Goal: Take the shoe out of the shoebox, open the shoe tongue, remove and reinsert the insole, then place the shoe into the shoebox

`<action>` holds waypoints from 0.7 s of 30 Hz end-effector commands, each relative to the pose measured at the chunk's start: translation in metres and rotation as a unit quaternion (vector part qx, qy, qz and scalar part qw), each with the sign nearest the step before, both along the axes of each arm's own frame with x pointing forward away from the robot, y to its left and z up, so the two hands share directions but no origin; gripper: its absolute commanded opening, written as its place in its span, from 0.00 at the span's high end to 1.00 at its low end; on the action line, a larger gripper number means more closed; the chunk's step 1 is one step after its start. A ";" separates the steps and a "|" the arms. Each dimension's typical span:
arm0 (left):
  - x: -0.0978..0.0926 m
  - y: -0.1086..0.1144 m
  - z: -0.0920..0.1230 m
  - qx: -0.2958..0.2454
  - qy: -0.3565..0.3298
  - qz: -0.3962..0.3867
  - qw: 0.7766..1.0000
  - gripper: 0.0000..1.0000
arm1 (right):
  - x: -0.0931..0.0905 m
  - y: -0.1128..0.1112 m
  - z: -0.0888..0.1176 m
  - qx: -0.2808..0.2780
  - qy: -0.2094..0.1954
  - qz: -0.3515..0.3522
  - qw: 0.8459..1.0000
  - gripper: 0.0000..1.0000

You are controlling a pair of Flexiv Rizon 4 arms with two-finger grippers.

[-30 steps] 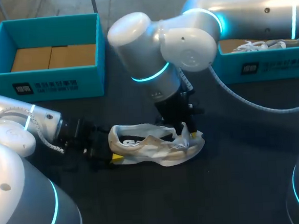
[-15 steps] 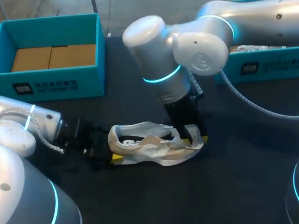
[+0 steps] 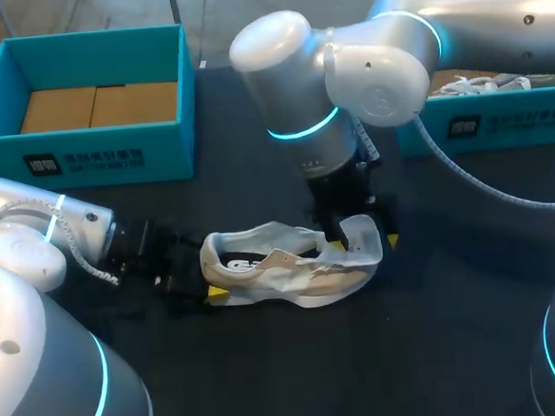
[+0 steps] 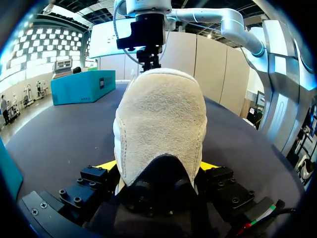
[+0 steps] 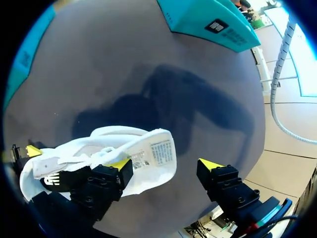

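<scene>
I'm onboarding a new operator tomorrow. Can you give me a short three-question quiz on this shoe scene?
1. True or false: the shoe lies on the table.
2. Which part of the shoe does the left end effector grip? A toe, B heel, C laces.
3. Fill in: the right end effector is ___, with the lifted tongue against one finger.
Key: 1 true; 2 B; 3 open.
</scene>
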State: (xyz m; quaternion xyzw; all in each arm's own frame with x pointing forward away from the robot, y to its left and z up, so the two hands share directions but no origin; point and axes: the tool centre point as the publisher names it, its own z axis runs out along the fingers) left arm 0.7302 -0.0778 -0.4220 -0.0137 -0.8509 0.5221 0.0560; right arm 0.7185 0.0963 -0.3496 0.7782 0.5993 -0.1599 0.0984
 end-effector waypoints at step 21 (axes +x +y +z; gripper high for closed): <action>0.000 0.000 -0.001 0.000 0.000 0.000 1.000 1.00 | 0.037 0.043 0.092 -0.023 -0.130 0.164 0.978 0.04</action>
